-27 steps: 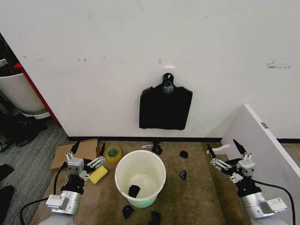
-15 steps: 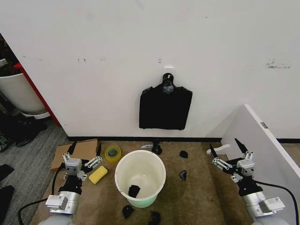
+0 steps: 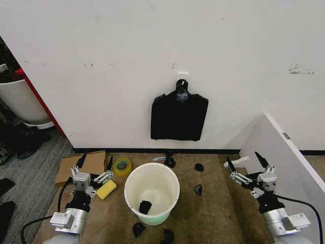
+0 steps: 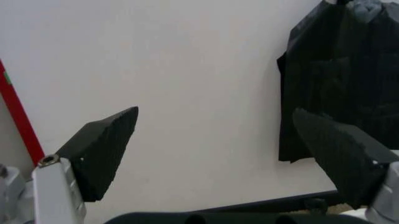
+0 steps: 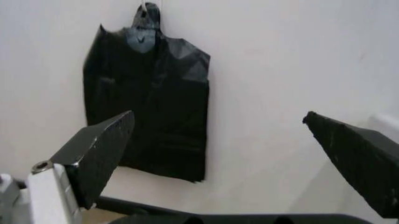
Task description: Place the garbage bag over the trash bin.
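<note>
Seen from the head camera: white trash bin (image 3: 152, 192) upright on the brown floor, flanked by left gripper (image 3: 95, 163) and right gripper (image 3: 246, 163), both raised, jaws spread wide, grasping nothing. Flat black bundle (image 3: 179, 117) hung on the wall (image 3: 152, 51) behind. Black scrap (image 3: 145, 207) inside the bin. Loose garbage bag not visible.

Bin-bottom black scrap (image 3: 145, 207) unidentifiable
</note>
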